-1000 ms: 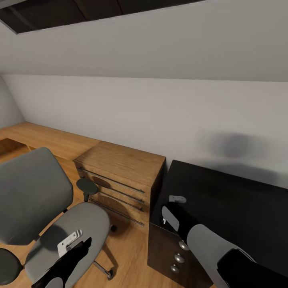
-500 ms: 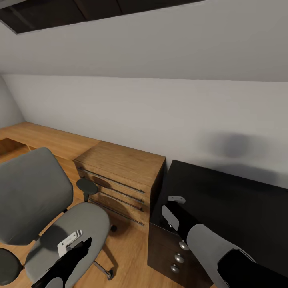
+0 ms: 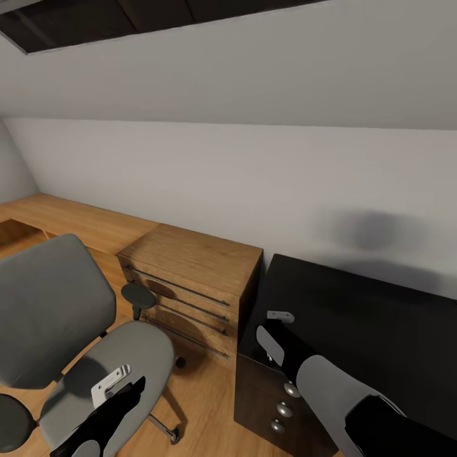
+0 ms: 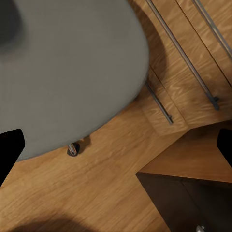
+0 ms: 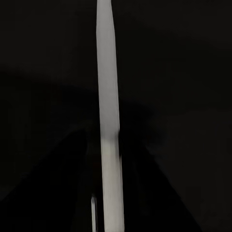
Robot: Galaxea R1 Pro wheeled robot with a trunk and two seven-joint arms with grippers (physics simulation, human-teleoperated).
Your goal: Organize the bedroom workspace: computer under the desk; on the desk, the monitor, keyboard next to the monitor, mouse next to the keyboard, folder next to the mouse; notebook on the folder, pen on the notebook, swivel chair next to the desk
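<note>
Nothing is changing across these moments: our right tool (image 3: 271,330) is pinching the pen (image 5: 108,121) over the table (image 3: 381,330), left tool (image 4: 116,145) spread above the chair (image 3: 114,362); the stacking is stalling.

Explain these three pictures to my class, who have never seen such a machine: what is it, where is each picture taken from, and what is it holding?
These are simulator renders of a wheeled robot with two arms. The wide picture comes from its head camera, looking down over both arms. It shows a grey swivel chair, a wooden chest of drawers and a glossy black desk. The other two pictures come from cameras near each arm's tool. The left tool is open above the edge of the chair's seat and the wooden floor, holding nothing. The right tool, over the desk, seems shut on a slim white pen.
</note>
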